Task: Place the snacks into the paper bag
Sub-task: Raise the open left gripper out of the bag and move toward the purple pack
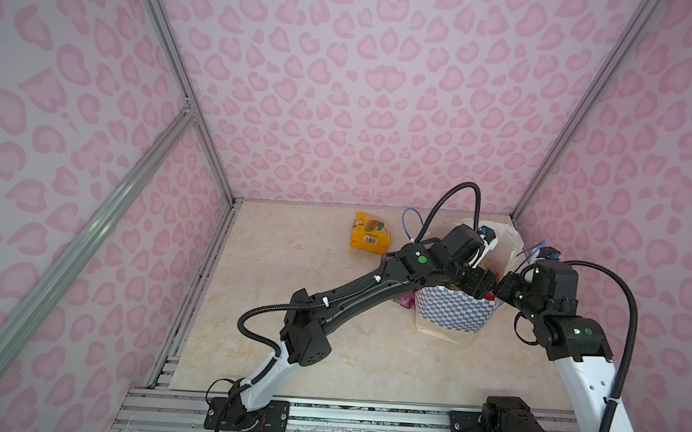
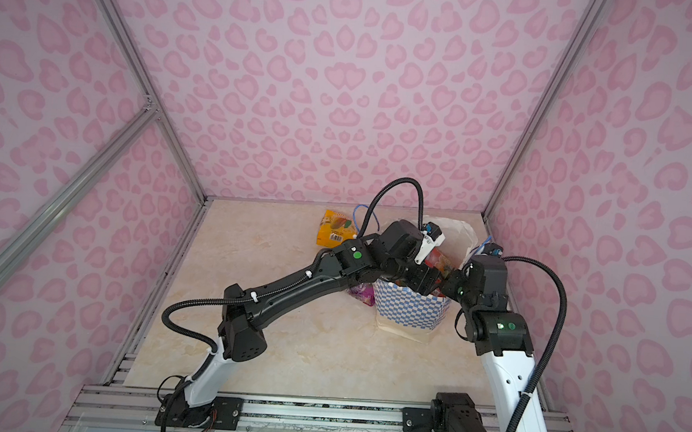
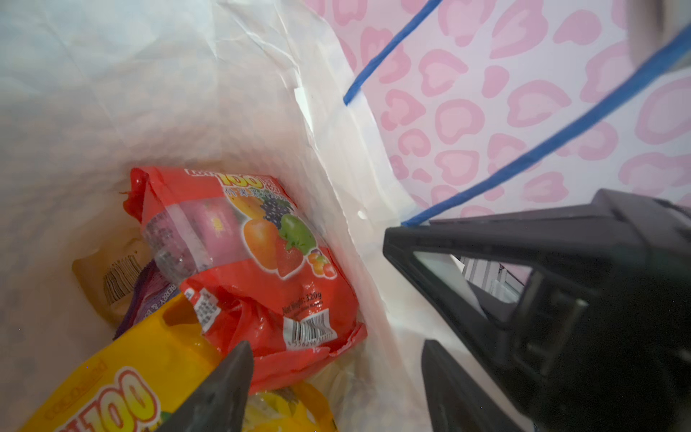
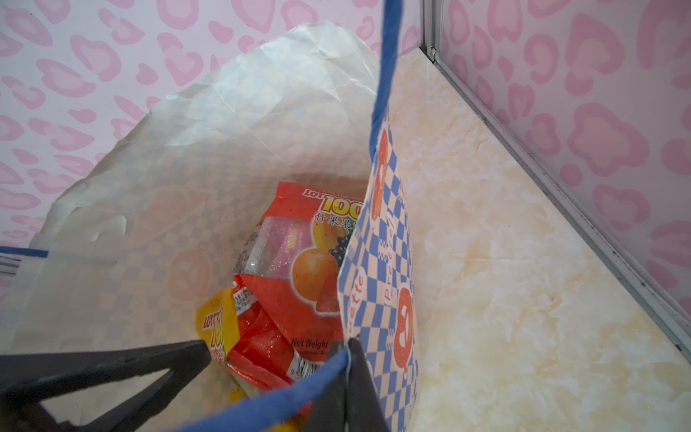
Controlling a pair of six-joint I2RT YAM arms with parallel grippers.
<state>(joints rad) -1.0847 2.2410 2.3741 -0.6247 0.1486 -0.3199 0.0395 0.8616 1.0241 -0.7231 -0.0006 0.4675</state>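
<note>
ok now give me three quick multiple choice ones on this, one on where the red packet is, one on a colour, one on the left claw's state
1. Where does the red fruit packet lie?
A. on the bare table
B. inside the paper bag
C. on the metal frame rail

2. What colour are the bag's cord handles?
A. green
B. black
C. blue

3. How is the left claw?
A. open, nothing held
B. shut on the red packet
C. shut on a handle

Answers:
1 B: the bag's white walls rise around the packet in both wrist views.
2 C: blue cords run up from the bag's rim.
3 A: in the left wrist view it gapes above the bag's contents with nothing in it.
</note>
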